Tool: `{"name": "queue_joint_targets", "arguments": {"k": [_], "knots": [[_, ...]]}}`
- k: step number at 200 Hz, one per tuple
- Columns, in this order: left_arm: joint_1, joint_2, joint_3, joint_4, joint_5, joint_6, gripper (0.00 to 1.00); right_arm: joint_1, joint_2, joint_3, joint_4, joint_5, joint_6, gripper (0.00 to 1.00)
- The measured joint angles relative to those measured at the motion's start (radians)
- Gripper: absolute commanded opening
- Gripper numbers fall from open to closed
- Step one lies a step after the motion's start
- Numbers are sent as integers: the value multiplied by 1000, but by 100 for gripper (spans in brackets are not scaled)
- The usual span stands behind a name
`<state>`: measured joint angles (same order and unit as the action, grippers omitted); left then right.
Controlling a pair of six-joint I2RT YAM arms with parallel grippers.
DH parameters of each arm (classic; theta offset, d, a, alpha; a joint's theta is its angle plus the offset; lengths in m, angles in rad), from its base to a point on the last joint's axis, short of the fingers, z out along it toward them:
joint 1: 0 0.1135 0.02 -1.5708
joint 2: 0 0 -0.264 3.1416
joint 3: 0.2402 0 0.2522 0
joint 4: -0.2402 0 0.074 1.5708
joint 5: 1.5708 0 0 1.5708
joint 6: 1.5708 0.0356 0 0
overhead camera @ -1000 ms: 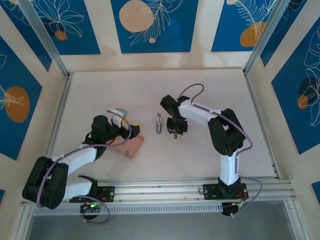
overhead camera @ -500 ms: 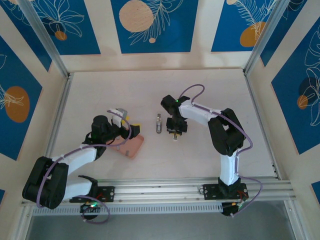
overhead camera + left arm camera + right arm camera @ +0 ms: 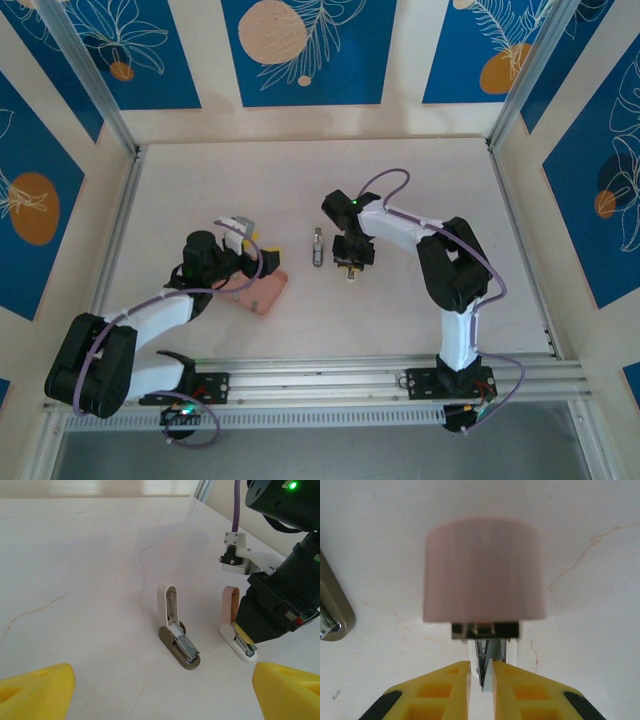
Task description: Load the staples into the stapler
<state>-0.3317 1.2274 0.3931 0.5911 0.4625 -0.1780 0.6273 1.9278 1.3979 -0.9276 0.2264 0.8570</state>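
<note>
A stapler with an olive base (image 3: 178, 639) lies hinged open on the table, its white lid upright and its metal magazine bare; it is the grey shape (image 3: 317, 247) in the top view. Beside it stands a second open stapler (image 3: 239, 642) with a white base and pink lid (image 3: 482, 575). My right gripper (image 3: 481, 669) (image 3: 350, 266) points down onto this one, shut on a thin grey strip of staples (image 3: 486, 678) held over its magazine. My left gripper (image 3: 162, 692) (image 3: 262, 252) hangs wide open, well above the table to the left of both staplers, holding nothing.
A salmon-pink tray (image 3: 264, 294) lies under the left gripper near the front left. The olive stapler's base end (image 3: 332, 611) sits just left of the right gripper. Bare table stretches behind and to the right; walls stand on three sides.
</note>
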Motion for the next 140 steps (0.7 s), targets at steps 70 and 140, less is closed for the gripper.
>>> {"name": "queue_joint_targets", "arguments": {"k": [70, 140], "knots": [[0, 0, 0, 0, 0, 0, 91, -1, -20, -32, 5, 2, 17, 20], [0, 0, 0, 0, 0, 0, 91, -3, -20, -38, 31, -10, 17, 20]]}}
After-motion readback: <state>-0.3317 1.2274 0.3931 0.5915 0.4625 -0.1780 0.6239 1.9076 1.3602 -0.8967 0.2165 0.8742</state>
